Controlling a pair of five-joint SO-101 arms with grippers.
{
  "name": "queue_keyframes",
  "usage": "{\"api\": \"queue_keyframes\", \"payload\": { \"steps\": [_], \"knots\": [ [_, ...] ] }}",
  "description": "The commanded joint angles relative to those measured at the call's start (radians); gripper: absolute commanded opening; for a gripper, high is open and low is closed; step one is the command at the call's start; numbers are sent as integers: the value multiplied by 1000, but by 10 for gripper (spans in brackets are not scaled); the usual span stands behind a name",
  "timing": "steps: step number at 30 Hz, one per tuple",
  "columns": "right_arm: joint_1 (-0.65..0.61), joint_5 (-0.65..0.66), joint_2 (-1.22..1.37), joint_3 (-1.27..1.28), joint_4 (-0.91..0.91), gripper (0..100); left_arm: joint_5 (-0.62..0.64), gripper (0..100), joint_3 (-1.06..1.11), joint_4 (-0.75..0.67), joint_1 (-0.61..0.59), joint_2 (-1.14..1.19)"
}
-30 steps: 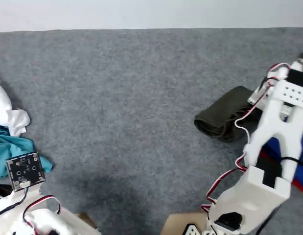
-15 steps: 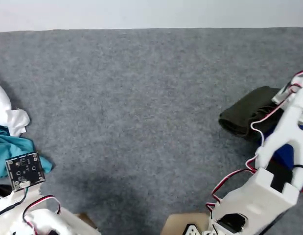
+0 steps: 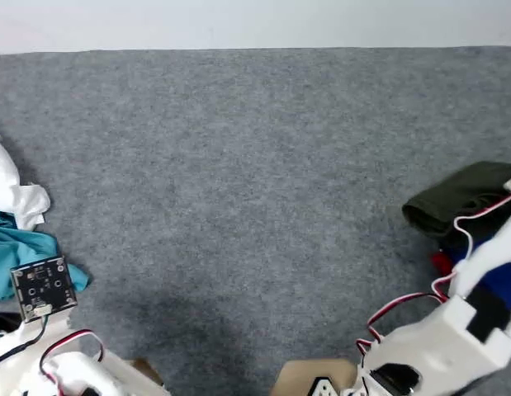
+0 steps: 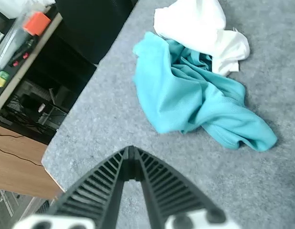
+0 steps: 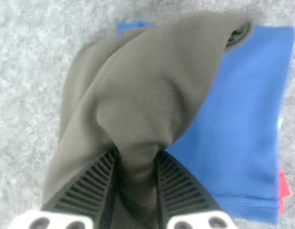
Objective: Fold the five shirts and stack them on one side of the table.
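Right wrist view showed the right gripper [image 5: 136, 156] clenched on the olive shirt [image 5: 147, 95], which lay partly over the blue shirt [image 5: 242, 143]. The left gripper [image 4: 133, 151], pressed together and empty, was well apart from the blue shirt.

A grey felt-like table cover [image 3: 238, 165] spread across nearly the whole high view. A pale wall strip [image 3: 238, 25] ran along the top of the frame. At the bottom edge, right of centre, sat a brown cardboard-like piece [image 3: 298, 381]. In the left wrist view, past the table's edge, stood a black bulky object [image 4: 90, 24], a pale shelf [image 4: 23, 57] bearing an orange-capped item [image 4: 36, 21], dark cables [image 4: 33, 107] and a wooden surface [image 4: 16, 167].
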Motion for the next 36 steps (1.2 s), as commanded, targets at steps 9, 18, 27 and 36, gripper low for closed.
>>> {"api": "queue_keyframes", "payload": {
  "steps": [9,18,27,36],
  "knots": [
    [12,28,-166,-55,35,9,-2,4,-7,3,-5,-6],
    [-30,21,-170,-55,50,9,-2,4,-8,3,-6,-6],
    [-205,-29,-165,-55,-21,9,-2,4,-5,3,-5,-6],
    [-222,-35,-165,-157,22,9,-2,4,-4,9,-6,-6]
  ]
}}
